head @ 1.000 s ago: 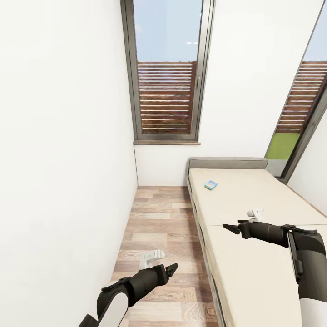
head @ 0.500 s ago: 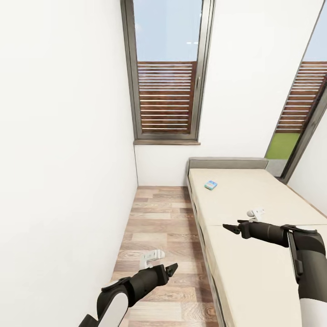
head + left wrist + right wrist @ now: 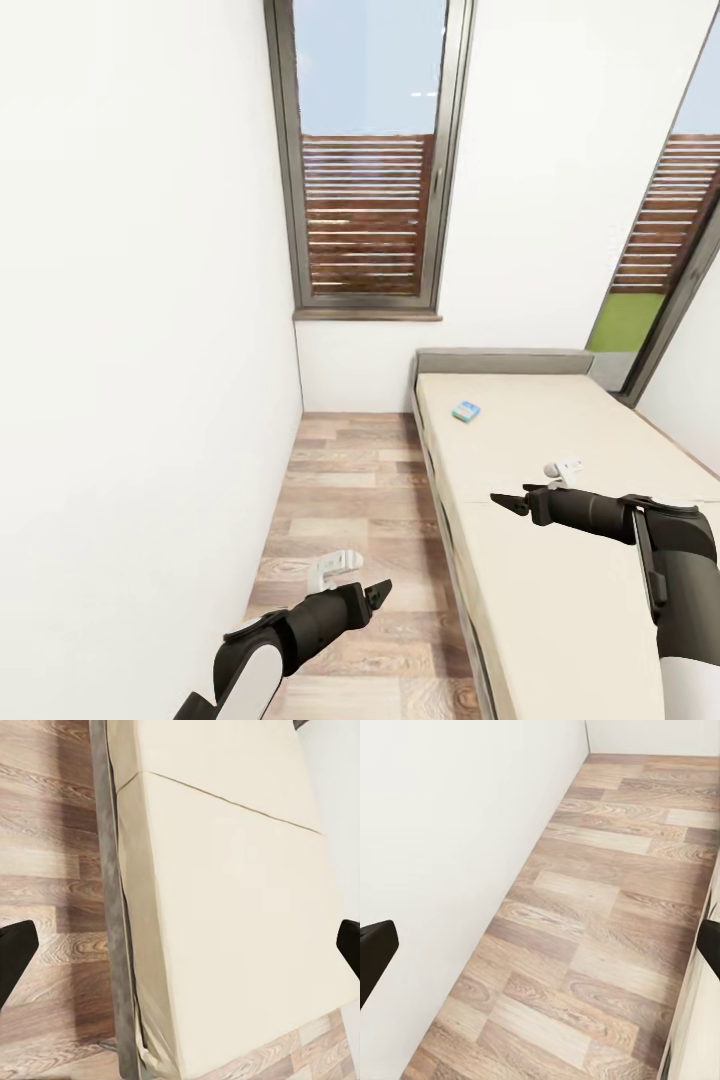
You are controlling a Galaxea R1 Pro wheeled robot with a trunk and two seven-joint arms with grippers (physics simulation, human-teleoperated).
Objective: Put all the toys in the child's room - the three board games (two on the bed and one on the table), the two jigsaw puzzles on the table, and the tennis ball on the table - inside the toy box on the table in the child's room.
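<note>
A small blue-green board game box (image 3: 465, 409) lies flat on the beige bed (image 3: 560, 580), near its head end. My right gripper (image 3: 503, 501) hovers open over the middle of the mattress, well short of the box. My left gripper (image 3: 378, 594) hangs open over the wooden floor (image 3: 350, 480) beside the bed. In the left wrist view the mattress (image 3: 225, 907) lies between the two dark fingertips (image 3: 13, 952), which stand far apart. In the right wrist view the fingertips (image 3: 375, 945) are likewise wide apart over the floor planks (image 3: 600, 907). Nothing is held.
A white wall (image 3: 140, 350) runs along the left of a narrow floor strip, with the bed's grey frame (image 3: 430, 470) on the right. A tall window (image 3: 365, 150) closes the far end, and a glass door (image 3: 660, 280) stands at the back right.
The whole picture has shifted down by a few pixels, so the camera moved slightly. Both arms keep their pose and the box has not moved on the bed.
</note>
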